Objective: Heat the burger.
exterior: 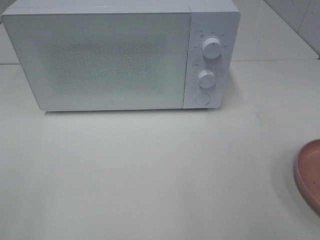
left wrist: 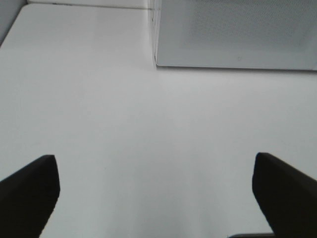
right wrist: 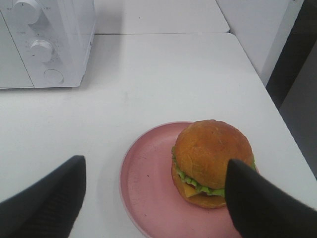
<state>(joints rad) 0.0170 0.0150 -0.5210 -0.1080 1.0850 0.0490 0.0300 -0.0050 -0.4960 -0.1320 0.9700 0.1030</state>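
**Door shut, burger off-centre on its plate**

My right gripper (right wrist: 153,198) hangs spread wide above the pink plate (right wrist: 148,178), which lies well to the right of the microwave (exterior: 120,55), at the table's right edge. The burger (right wrist: 212,161) sits toward one side of that plate, close to one of my fingers (right wrist: 262,203). I judge a careless descent could clip the bun and topple the stack, or nudge the plate off the edge. My left gripper (left wrist: 156,198) is also spread, empty, near the microwave's left front corner. Its door is closed, so carrying food over first would leave me blocked. The white table (exterior: 150,170) looks smooth and slippery; pale walls stand behind the microwave.
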